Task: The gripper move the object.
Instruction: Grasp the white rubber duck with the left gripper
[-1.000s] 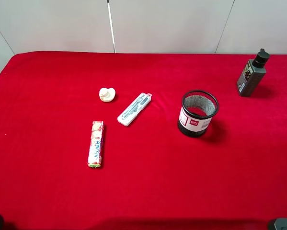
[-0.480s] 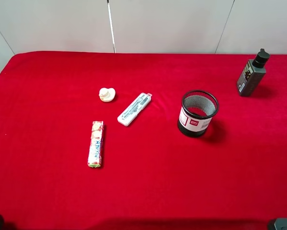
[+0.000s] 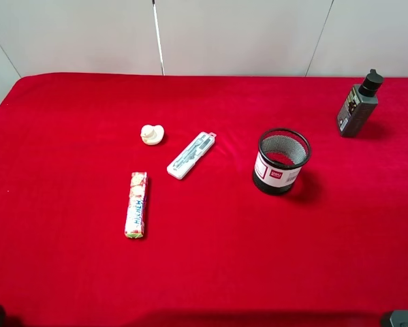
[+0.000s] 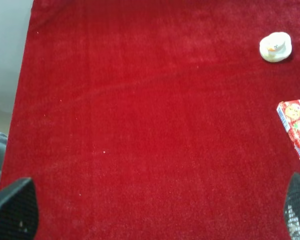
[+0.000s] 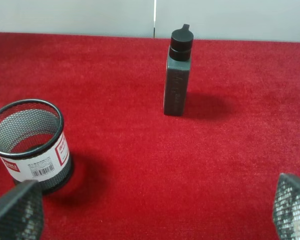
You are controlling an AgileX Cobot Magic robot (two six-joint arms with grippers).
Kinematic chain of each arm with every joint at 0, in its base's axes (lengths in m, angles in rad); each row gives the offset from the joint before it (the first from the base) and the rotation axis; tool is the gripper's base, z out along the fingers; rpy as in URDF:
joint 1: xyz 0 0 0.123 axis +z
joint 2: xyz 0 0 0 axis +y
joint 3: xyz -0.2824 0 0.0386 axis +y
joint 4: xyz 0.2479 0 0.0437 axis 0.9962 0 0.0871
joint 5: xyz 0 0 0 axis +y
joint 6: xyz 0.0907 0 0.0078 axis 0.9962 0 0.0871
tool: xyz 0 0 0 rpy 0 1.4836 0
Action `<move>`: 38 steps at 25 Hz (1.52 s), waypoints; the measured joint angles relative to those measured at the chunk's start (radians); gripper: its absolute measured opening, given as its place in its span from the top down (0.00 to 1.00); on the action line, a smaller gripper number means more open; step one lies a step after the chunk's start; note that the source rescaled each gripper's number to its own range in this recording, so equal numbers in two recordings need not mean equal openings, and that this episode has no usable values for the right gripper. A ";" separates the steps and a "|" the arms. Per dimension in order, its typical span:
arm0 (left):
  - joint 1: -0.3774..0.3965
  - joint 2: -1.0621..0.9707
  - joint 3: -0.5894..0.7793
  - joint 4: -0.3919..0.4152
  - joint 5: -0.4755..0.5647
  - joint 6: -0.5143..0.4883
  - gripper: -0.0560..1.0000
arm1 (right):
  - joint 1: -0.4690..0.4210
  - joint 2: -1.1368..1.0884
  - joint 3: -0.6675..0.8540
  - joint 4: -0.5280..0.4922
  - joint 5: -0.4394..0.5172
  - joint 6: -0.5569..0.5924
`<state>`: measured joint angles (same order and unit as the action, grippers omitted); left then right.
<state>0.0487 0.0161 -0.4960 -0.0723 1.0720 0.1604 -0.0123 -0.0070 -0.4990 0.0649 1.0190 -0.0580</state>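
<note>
The object, a small cream-white rounded piece (image 3: 152, 134), sits on the red cloth at the back left; it also shows in the left wrist view (image 4: 275, 47). My left gripper (image 4: 155, 212) is open and empty, its black fingertips (image 4: 12, 207) wide apart, well short of the object. My right gripper (image 5: 155, 212) is open and empty, its fingertips (image 5: 292, 205) wide apart, facing the mesh cup and the bottle. In the exterior high view only dark bits of the arms show at the bottom corners.
A long candy stick (image 3: 136, 204) lies in front of the object. A flat white case (image 3: 191, 154) lies to its right. A black mesh cup (image 3: 281, 161) stands right of centre. A dark bottle (image 3: 358, 105) stands at the back right. The red cloth (image 3: 67, 259) covers the table.
</note>
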 joint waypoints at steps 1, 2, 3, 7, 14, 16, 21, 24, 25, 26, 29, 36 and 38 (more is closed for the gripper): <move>0.000 0.019 -0.004 0.000 0.000 -0.001 0.03 | 0.000 0.000 0.000 0.000 0.000 0.000; 0.000 0.041 -0.009 -0.001 0.000 -0.002 0.03 | 0.000 0.000 0.000 0.000 0.000 0.000; 0.000 0.061 -0.018 -0.002 0.000 -0.002 0.03 | 0.000 0.000 0.000 0.000 0.000 0.000; 0.000 0.160 -0.055 -0.002 -0.003 -0.002 0.03 | 0.000 0.000 0.000 0.000 0.000 0.000; 0.000 0.357 -0.125 -0.006 -0.006 -0.003 0.03 | 0.000 0.000 0.000 0.000 0.000 0.000; 0.000 0.420 -0.147 -0.006 -0.006 -0.003 0.03 | 0.000 0.000 0.000 0.000 0.000 0.000; 0.000 0.559 -0.211 -0.008 -0.007 0.020 0.04 | 0.000 0.000 0.000 0.000 0.000 0.000; 0.000 0.644 -0.253 -0.028 -0.007 0.050 0.04 | 0.000 0.000 0.000 0.000 0.000 0.000; 0.000 0.667 -0.268 -0.036 -0.007 0.062 0.04 | 0.000 0.000 0.000 0.000 0.000 0.000; 0.000 0.694 -0.284 -0.042 -0.007 0.072 0.04 | 0.000 0.000 0.000 0.000 0.000 0.000; 0.000 0.767 -0.326 -0.060 -0.008 0.101 0.04 | 0.000 0.000 0.000 0.000 0.000 0.000; -0.050 0.923 -0.406 -0.072 -0.007 0.135 0.04 | 0.000 0.000 0.000 0.000 0.000 0.000; -0.082 0.970 -0.428 -0.072 -0.007 0.137 0.04 | 0.000 0.000 0.000 0.000 0.000 0.000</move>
<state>-0.0336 0.9858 -0.9244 -0.1445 1.0647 0.2978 -0.0123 -0.0070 -0.4990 0.0649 1.0190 -0.0580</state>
